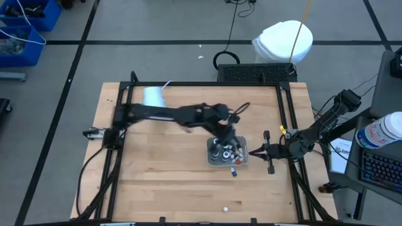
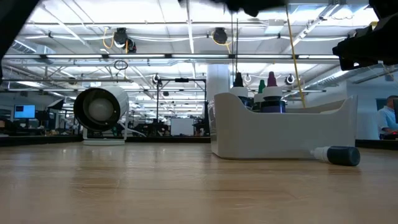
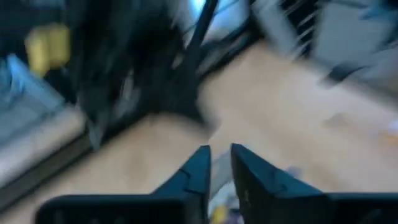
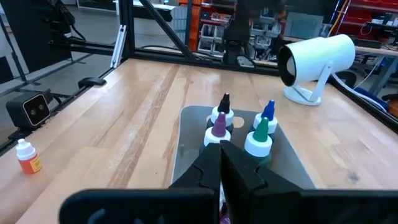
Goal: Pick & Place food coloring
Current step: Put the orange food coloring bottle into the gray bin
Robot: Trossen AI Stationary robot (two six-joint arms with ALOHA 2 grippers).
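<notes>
"Where was the left gripper (image 1: 227, 139)?"

"It hung over the grey tray (image 4: 186, 119), at the end of an arm stretched across the desk (image 1: 157, 179). Its wrist picture was smeared, so I could not tell whether its jaws were open or closed, or whether they had hold of anything."

"And the right gripper (image 4: 221, 148)?"

"It was well above the desk, just beside the tray and pointing at it. Its jaws were pressed fully together, with nothing between them."

"Where was the food coloring?"

"Most of it stood in the tray, straight ahead of the right jaws and under the left ones. Four upright bottles (image 4: 260, 135) showed plainly, with black, purple, blue and green tips. They stood close together, and the purple and green ones were nearest the right jaws."

"Was any of it outside the tray?"

"Yes. A dark bottle (image 2: 339, 155) with a white cap lay on its side on the desk, just beside the tray wall and near the right jaws. A small orange bottle (image 4: 28, 157) with a white cap stood upright, well apart from both jaws."

"Anything else?"

"A pale cylinder (image 4: 317, 56) lay sideways on a stand at the far side of the desk, beyond the tray from the right jaws."
</notes>
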